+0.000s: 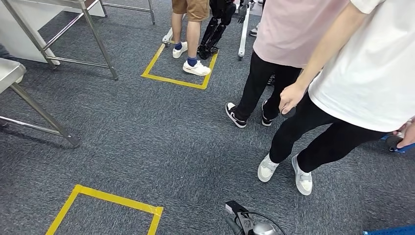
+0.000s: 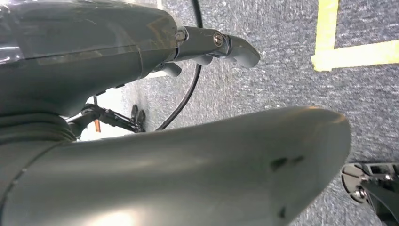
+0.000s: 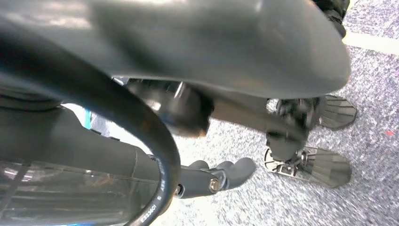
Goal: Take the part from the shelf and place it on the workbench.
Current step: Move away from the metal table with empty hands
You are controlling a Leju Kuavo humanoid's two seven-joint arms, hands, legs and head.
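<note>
My left hand [image 2: 108, 56] hangs above grey carpet; its thick grey thumb [image 2: 226, 160] and darker fingers [image 2: 237, 48] are spread apart with nothing between them. My right hand [image 3: 94, 155] also hangs over the carpet. Its thumb [image 3: 211, 52] and fingers [image 3: 233, 170] are apart and hold nothing. A black cable [image 3: 146, 132] loops across the right wrist view. In the head view I look down at the carpeted floor [image 1: 161, 142].
Metal-framed tables stand at the upper left [image 1: 98, 41] and the left edge [image 1: 10, 73]. Yellow tape squares mark the floor ahead [image 1: 178, 81] and near my feet [image 1: 110, 198]. Three people stand close: white shirt [image 1: 372, 83], pink shirt [image 1: 293, 34], tan shorts [image 1: 191, 29].
</note>
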